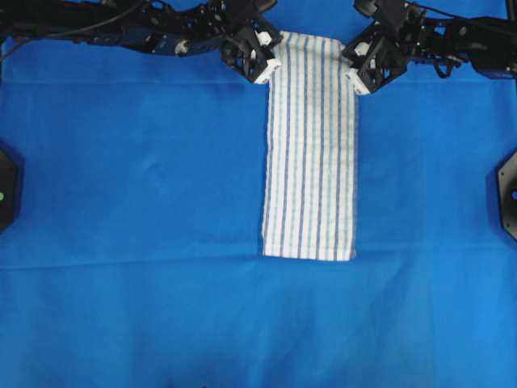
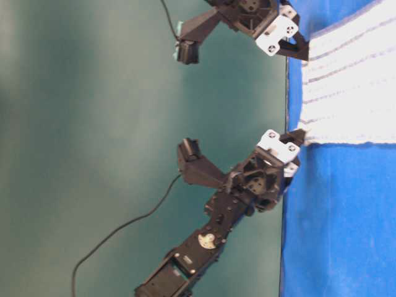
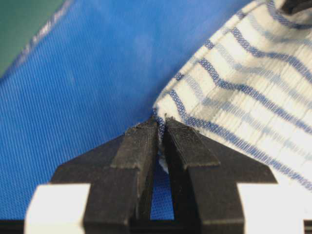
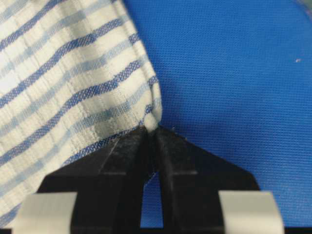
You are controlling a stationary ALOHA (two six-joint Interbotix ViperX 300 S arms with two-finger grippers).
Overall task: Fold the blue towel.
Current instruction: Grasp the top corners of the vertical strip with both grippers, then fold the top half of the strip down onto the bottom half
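While both pinch far corners, left gripper & right gripper clamped on blue towel

Blue towel: white, blue-striped, long narrow strip lying flat, far corners lifted.

Blue cloth round towel bare, passable.

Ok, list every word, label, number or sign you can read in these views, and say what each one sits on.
There is no readable text in any view.
Blue towel: only woven stripes, no tag or label showing.
Left gripper and right gripper: white blocks with screw holes, no markings.
Table covering: plain blue, unprinted.
Arm in the table-level view: a pale round mark, too blurred to read.
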